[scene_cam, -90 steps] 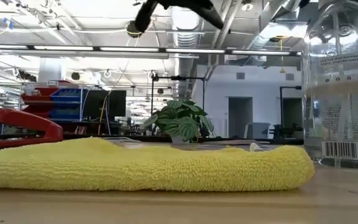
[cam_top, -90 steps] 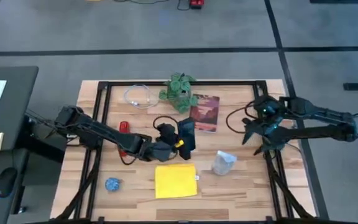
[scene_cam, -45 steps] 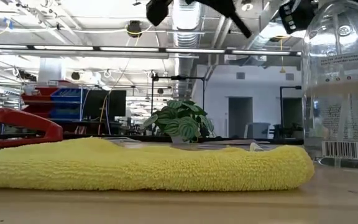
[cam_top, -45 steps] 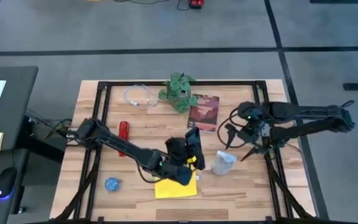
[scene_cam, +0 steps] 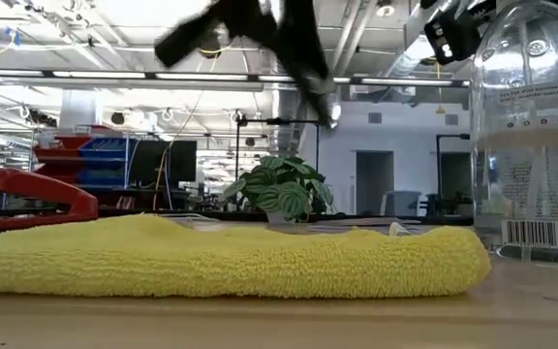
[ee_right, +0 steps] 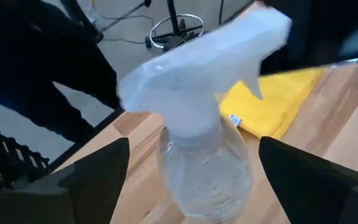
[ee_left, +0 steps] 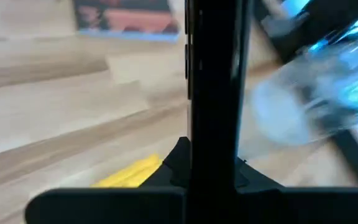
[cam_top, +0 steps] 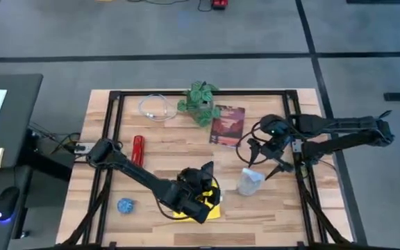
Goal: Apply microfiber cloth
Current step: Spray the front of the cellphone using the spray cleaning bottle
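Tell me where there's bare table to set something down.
Bare wood lies right of the spray bottle, and between the red stapler and the book. It is crowded around the yellow cloth, where the left gripper holds a phone.

Grey floor (cam_top: 186,35) — bright ceiling lights (scene_cam: 153,79)

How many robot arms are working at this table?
2. The left arm reaches across to the yellow microfiber cloth at the front; the right arm stretches toward the clear spray bottle.
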Robot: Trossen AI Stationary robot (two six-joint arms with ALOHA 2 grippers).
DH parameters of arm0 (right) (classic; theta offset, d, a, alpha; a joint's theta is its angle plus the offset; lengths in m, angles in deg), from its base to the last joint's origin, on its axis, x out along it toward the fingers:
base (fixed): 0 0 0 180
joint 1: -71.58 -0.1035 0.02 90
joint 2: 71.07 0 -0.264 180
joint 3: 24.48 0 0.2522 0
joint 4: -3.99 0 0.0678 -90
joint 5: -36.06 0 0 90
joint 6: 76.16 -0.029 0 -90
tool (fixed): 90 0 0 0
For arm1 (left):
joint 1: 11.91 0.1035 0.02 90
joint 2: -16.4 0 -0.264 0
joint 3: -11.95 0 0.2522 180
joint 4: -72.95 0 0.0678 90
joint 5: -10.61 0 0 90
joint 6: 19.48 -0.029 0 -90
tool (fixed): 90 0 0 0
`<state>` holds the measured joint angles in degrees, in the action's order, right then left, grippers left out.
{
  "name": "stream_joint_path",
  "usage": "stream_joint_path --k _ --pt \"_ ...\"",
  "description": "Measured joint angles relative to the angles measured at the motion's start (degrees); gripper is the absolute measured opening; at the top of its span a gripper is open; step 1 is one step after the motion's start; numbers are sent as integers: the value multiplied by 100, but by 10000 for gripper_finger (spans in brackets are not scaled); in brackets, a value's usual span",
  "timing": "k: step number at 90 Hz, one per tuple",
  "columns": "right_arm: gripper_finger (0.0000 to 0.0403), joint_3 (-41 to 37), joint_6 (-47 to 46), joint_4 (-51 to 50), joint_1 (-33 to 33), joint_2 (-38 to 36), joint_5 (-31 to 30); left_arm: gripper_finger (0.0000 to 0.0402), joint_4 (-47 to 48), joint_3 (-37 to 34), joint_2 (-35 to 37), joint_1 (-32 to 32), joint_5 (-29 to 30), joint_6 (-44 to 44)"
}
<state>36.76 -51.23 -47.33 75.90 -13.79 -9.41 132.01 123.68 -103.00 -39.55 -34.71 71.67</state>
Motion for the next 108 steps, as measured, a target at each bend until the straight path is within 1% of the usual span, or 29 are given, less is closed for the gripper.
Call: stream_joint_path --k 5,10,20,24,32,42,48,56,64,75,84,92,101,108 --pt "345 0 -56 -34 -2 0 0 0 -192 -1 -201 22 -290 -101" --pt "345 0 -169 -56 -2 0 0 0 -242 0 -378 20 -451 -101" --pt "344 0 -285 -78 -2 -3 2 0 15 0 -615 40 -495 125" --pt "344 0 -299 -111 -7 0 0 0 147 7 -633 111 -546 42" --pt "344 0 -304 -101 -7 -1 2 0 616 14 -631 325 -552 -405" --pt "344 0 -304 -106 -7 0 0 0 956 6 -624 609 -540 -1067" --pt "344 0 -304 -106 -7 0 0 0 921 -10 -570 782 -568 -1564" --pt "344 0 -302 -90 -7 0 0 0 619 -4 -383 958 -566 -2092" --pt "344 0 -213 47 32 6 -61 0 535 129 -58 1023 -539 -2396" --pt "344 0 -193 530 31 19 -105 0 508 153 458 884 -457 -2168" --pt "344 0 -12 924 -66 19 -92 0 457 153 693 635 112 -1736" --pt "344 0 260 1018 -227 22 -33 0 455 153 722 440 550 -1304" --pt "344 1 407 966 -440 102 29 0 408 144 673 325 665 -901" --pt "344 0 539 950 -585 186 14 0 254 143 672 321 737 -808"
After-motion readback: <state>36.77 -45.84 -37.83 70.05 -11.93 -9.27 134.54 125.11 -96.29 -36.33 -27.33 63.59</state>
